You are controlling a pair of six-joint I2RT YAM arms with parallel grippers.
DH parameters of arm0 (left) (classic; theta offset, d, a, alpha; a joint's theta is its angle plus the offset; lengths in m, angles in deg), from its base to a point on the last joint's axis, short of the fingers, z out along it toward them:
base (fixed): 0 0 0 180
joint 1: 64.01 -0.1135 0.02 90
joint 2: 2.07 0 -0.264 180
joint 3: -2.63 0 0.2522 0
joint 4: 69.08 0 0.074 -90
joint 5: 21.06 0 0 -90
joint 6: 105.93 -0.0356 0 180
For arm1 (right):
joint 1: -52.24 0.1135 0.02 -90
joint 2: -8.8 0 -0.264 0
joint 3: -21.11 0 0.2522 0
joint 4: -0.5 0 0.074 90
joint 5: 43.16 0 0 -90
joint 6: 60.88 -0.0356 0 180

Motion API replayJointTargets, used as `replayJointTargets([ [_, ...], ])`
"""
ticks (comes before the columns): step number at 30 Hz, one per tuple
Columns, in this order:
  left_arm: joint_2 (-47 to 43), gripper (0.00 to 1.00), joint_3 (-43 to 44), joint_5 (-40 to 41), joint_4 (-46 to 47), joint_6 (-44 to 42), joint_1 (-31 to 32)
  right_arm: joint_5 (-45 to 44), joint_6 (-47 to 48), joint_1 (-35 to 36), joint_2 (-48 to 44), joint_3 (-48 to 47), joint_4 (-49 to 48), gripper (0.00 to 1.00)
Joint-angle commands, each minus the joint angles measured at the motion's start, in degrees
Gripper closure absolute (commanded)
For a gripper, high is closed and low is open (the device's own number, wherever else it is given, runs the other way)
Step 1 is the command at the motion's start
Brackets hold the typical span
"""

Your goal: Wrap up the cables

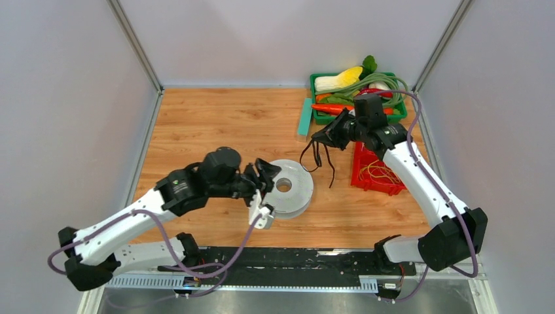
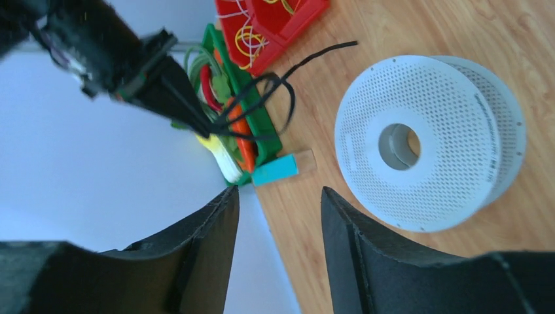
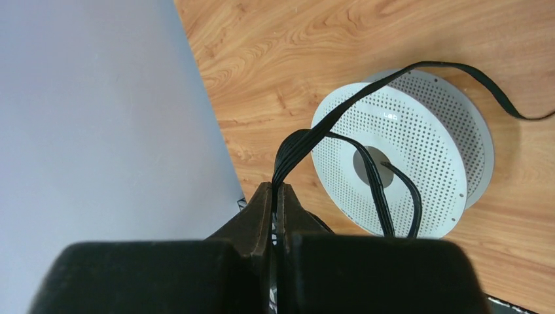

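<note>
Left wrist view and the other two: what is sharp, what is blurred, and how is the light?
Left wrist view: the perforated white spool is sharp, the right gripper at top left is soft. Right wrist view: its own fingers are dark and out of focus, the black cable is crisp. Top external view: even light, only faint shadows on the wooden table.

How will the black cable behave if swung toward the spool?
Likely floppy: the black cable droops in loose loops from the right arm's jaws. Probably light, as a thin pinch holds several strands. Free ends may snag on the white spool.
</note>
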Motion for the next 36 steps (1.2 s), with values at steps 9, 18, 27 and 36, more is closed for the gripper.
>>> replayJointTargets([
  [9,15.4,0.52,-1.0,9.3,22.2,-14.5,8.3,-1.5,-2.8,7.5,1.4,0.0,0.2,1.00],
  [18,17.7,0.52,-1.8,11.2,17.8,-19.8,8.0,-1.9,-2.4,9.2,0.7,3.4,0.0,1.00],
  [27,18.6,0.52,-0.9,10.4,6.2,-28.6,6.7,-0.2,-0.8,10.5,1.3,5.0,-2.2,1.00],
  [36,17.5,0.52,-7.1,10.3,13.4,-35.3,6.7,2.1,-2.1,12.4,2.3,5.5,-3.3,1.00],
])
